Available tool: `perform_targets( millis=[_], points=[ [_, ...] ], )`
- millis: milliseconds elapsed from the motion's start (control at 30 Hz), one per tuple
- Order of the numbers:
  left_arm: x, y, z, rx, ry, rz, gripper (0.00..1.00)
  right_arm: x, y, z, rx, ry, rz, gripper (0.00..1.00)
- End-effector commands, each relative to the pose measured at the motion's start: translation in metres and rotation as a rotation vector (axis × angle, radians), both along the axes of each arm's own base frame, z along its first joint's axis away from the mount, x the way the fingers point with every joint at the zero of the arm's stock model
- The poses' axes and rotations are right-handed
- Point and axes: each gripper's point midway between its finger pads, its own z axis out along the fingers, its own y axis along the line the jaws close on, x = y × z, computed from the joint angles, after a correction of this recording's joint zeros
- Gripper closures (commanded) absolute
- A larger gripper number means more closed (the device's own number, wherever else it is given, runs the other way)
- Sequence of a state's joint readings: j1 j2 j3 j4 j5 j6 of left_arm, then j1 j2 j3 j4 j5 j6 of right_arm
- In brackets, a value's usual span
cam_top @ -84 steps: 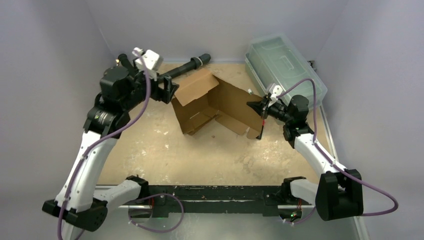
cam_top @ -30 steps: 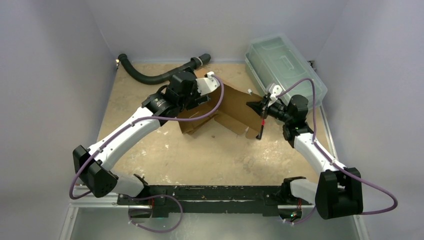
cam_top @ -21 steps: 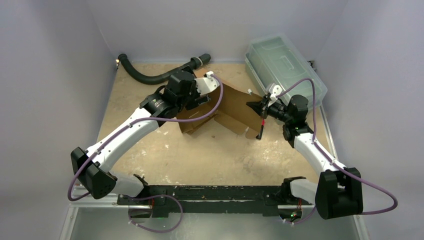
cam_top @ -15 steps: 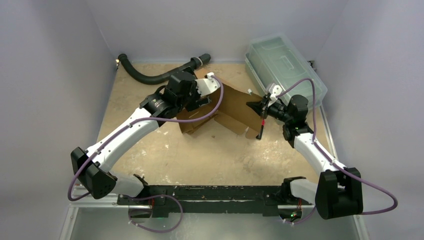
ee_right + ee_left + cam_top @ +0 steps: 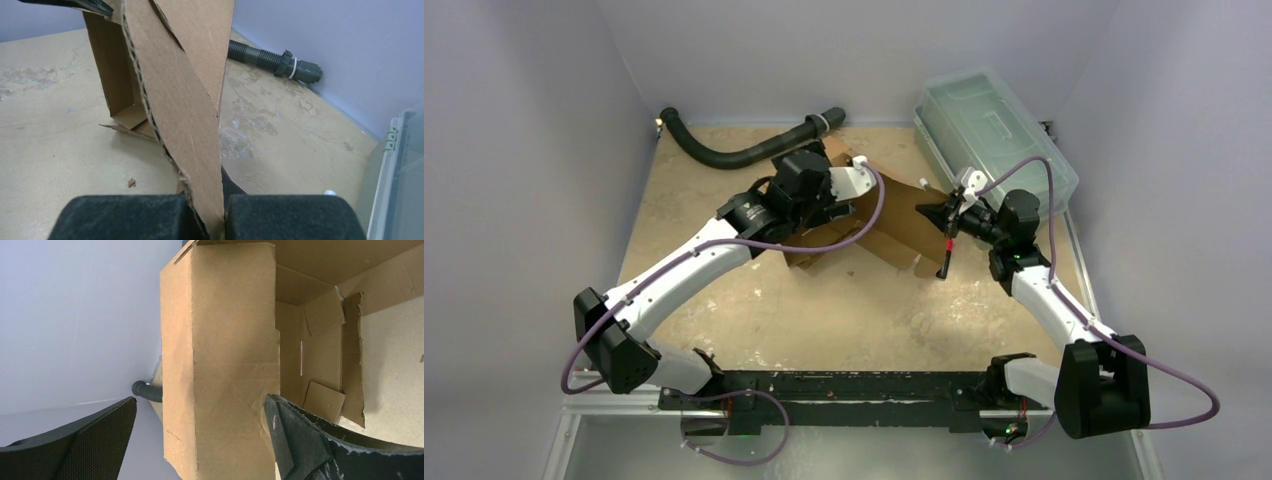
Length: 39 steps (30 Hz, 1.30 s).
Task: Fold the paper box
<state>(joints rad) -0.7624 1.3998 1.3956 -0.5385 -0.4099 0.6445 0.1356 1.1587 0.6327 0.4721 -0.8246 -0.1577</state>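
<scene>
My left gripper (image 5: 200, 407) has its jaws spread wide, one on either side of an upright flap of the box (image 5: 220, 340) at the bottom of its view. I cannot tell whether they touch it. My right gripper (image 5: 220, 220) is pinched tight on a thin panel edge, bottom middle. From above, the half-folded box sits upper middle on the table (image 5: 824, 310), with a hose (image 5: 724, 155) behind it and a bin (image 5: 989, 125) at the upper right.

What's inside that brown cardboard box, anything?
Only the box's own cardboard shows: bare inner walls and small loose flaps. A broad panel in front, and the left arm from above, cover the rest of the inside.
</scene>
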Motion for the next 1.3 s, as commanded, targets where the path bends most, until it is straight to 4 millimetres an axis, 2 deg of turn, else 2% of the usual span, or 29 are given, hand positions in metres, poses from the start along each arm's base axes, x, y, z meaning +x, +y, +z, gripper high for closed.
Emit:
perform_targets(
  millis=[0, 167, 467, 600, 733, 1033, 1267],
  points=[
    [0.006, 0.003, 0.014, 0.072, -0.103, 0.066, 0.01, 0.001, 0.004, 0.003, -0.003, -0.018, 0.017, 1.00],
    [0.011, 0.010, 0.018, 0.114, -0.155, 0.119, 0.03, 0.001, 0.004, 0.002, -0.003, -0.018, 0.018, 1.00],
    [0.014, 0.017, 0.006, 0.162, -0.179, 0.154, 0.09, 0.000, 0.004, 0.003, -0.002, -0.018, 0.021, 1.00],
    [0.016, 0.021, 0.005, 0.173, -0.205, 0.176, 0.06, -0.001, 0.004, 0.003, -0.001, -0.018, 0.021, 1.00],
    [0.018, 0.025, 0.013, 0.169, -0.262, 0.194, 0.04, -0.001, 0.005, 0.003, -0.001, -0.018, 0.024, 1.00],
    [0.014, 0.019, 0.027, 0.090, -0.308, 0.136, 0.01, -0.002, 0.006, 0.004, 0.001, -0.019, 0.031, 1.00],
    [0.025, 0.027, 0.021, 0.102, -0.306, 0.165, 0.01, -0.008, 0.009, 0.007, 0.011, -0.025, 0.063, 1.00]
  ],
)
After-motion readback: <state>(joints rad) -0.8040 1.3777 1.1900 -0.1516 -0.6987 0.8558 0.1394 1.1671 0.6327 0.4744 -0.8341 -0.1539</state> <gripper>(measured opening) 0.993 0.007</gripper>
